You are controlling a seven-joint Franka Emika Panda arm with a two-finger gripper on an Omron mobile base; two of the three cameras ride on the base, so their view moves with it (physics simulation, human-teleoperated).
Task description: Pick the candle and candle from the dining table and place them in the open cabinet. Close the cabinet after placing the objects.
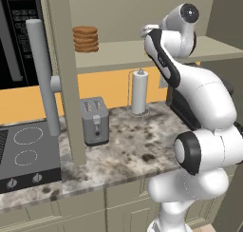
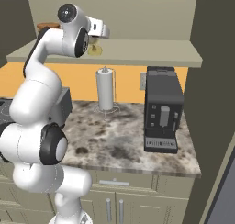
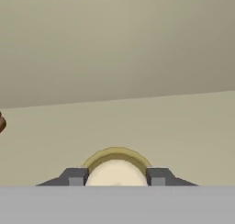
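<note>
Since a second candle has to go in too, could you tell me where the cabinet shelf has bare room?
The shelf is bare from the cream candle at the tool rightwards to the cabinet's side wall, above the coffee machine. Its left end is more crowded: the stack of brown discs sits by the door.

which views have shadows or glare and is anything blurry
Left base view: soft dark patches mottle the stone counter, no glare, edges crisp. Right base view: the coffee machine reads flat and dark, evenly lit. Hand view: the cream candle between the end effector fingertips looks slightly soft; the cabinet shelf is shadowless.
</note>
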